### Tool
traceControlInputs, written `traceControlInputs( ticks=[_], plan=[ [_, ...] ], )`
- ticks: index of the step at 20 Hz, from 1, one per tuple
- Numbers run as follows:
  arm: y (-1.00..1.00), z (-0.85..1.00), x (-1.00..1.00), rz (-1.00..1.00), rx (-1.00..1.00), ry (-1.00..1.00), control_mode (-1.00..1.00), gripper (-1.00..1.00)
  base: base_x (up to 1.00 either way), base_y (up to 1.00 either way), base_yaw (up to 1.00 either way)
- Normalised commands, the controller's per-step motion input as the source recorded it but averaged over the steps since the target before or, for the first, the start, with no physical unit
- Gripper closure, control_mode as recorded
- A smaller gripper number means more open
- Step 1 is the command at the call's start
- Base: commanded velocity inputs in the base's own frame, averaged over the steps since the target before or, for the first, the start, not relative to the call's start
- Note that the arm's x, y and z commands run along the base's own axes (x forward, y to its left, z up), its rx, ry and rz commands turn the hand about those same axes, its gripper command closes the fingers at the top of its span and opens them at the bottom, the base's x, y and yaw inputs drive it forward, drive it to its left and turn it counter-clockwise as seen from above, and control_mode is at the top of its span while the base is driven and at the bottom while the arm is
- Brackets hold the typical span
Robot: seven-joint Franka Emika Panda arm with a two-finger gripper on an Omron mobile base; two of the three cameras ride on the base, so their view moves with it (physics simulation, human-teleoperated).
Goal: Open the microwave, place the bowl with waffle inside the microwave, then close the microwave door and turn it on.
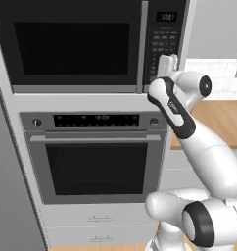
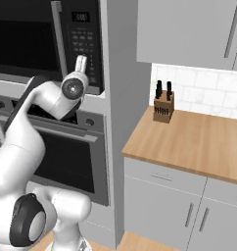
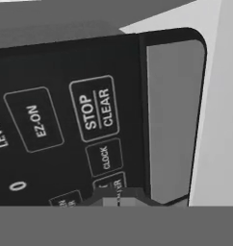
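Black glass and steel make up the microwave [image 1: 91, 46], which is set in the wall column above the oven [image 1: 96, 157] in the left base view. The microwave door [image 1: 71, 46] is shut, with its silver bar handle [image 1: 144, 46] upright beside the keypad panel [image 1: 163, 41]. The gripper [image 1: 165, 62] is raised against the lower part of that panel.

From the right base view, the gripper [image 2: 81, 62] is seen pressed to the keypad panel [image 2: 83, 41], and a knife block [image 2: 163, 108] stands at the back edge of the wooden counter [image 2: 189, 142].

In the hand view, the finger tips [image 3: 119, 198] are closed together with nothing between them, touching the panel just below the CLOCK key [image 3: 104, 157]; STOP CLEAR [image 3: 96, 108] and EZ-ON [image 3: 35, 120] are read above.
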Motion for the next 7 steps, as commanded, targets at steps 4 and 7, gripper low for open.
traceControlInputs(
  ticks=[4,7],
  plan=[
    [0.48,-0.52,1.00,-0.13,-0.36,0.42,-1.00,1.00,0.00,0.00,0.00],
    [0.60,-0.35,1.00,-0.16,-0.42,0.47,-1.00,1.00,0.00,0.00,0.00]
  ],
)
